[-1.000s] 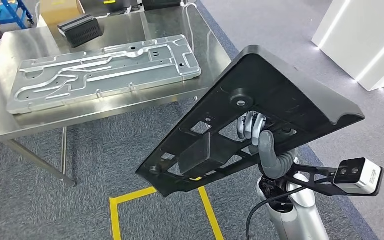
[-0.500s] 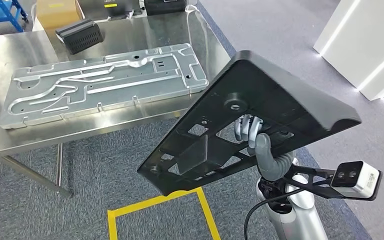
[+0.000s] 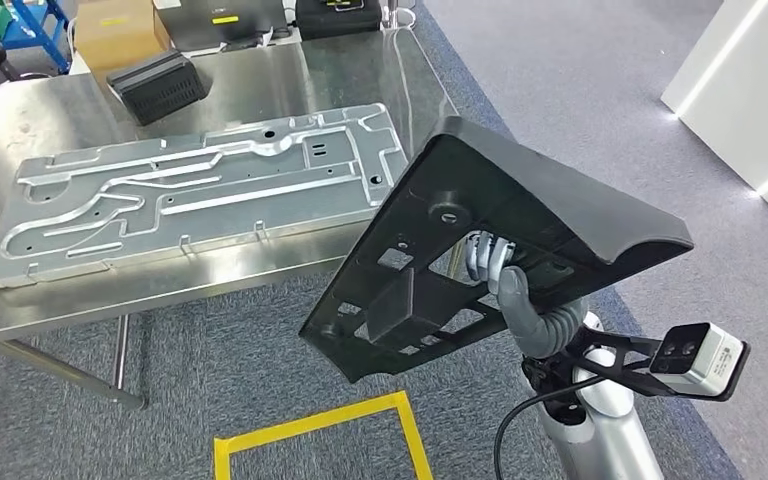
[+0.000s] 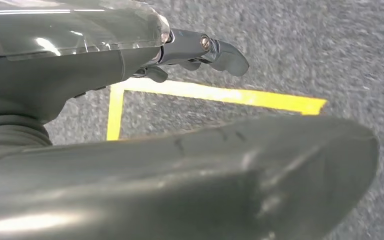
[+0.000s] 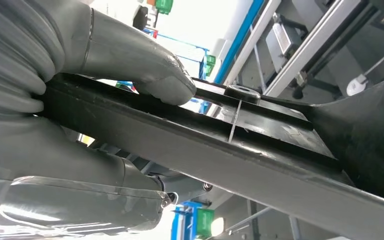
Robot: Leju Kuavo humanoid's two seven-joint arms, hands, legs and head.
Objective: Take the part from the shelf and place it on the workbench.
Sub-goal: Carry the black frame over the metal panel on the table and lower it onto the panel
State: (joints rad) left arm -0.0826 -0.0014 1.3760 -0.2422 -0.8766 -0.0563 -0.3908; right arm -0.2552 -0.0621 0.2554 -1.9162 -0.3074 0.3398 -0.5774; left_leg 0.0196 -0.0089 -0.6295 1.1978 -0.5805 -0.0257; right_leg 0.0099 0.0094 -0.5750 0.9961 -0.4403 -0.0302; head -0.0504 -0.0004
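Your right hand [image 3: 505, 275] grips the black part [image 3: 520, 235], a flat, long, roughly rectangular plastic piece with cut-outs and a raised block on the ribbed side that faces the head camera. The hand holds it up in the air, tilted, with the thumb [image 3: 513, 290] pressed on the ribbed face and the other fingers wrapped behind a bar of the frame. In the right wrist view you can see the same hold up close: the thick grey thumb [image 5: 145, 75] lies on top of a black rib of the part [image 5: 260, 150], and the rest of the hand clamps it from the other side. The part hangs over the grey carpet, just beside the near right corner of the steel workbench [image 3: 290, 80], not resting on it. On the workbench lies a long machined metal plate [image 3: 200, 190], and farther back a small black box [image 3: 158, 85] and a cardboard box [image 3: 115, 28]. A square of yellow tape [image 3: 310, 425] marks the floor below the part. Your left hand [image 4: 105, 50] hangs above the carpet near that yellow tape [image 4: 220, 95], holding nothing, its fingers [image 4: 220, 50] stretched out.
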